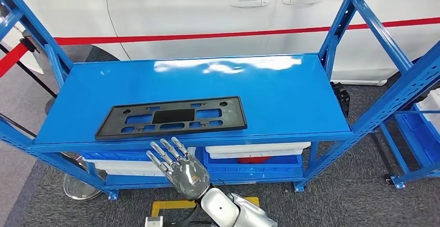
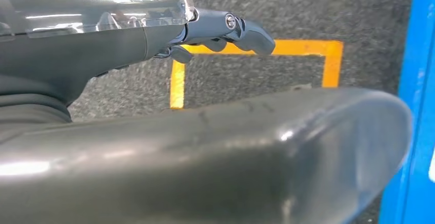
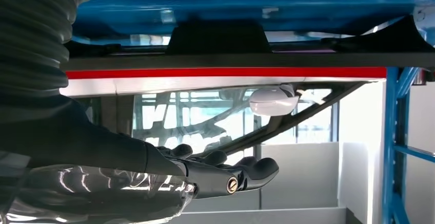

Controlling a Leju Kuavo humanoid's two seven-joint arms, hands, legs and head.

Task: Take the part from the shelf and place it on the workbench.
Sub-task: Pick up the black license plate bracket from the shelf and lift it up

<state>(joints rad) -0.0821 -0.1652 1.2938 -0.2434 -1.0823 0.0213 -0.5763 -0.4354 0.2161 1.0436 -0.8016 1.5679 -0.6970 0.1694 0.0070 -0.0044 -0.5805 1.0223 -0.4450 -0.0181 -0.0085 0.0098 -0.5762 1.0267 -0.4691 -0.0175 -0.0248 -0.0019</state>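
- A black plastic mounting plate point(image 1: 171, 118), flat and full of cut-outs, is lying on the top deck of the blue metal shelf point(image 1: 290, 102), near the front edge and left of centre.
- The right hand point(image 1: 179, 167) is reaching up in front of the shelf, just below the front lip and under the plate; its fingers are spreading apart and holding nothing, with the tips close to the lip but not touching the plate.
- In the right wrist view the dark fingers point(image 3: 241, 175) are stretching out nearly straight, again with nothing in them.
- The left hand point(image 2: 205, 34) is hanging over the floor with its fingers loosely extended and empty.
- A white car point(image 1: 207, 9) is standing behind the shelf, with a red barrier tape point(image 1: 207, 36) running across in front of it.
- White trays point(image 1: 257, 149) are sitting on the lower tier.
- Grey carpet point(image 1: 353, 196) is covering the floor, with yellow tape marking point(image 2: 256, 47) stuck on it.
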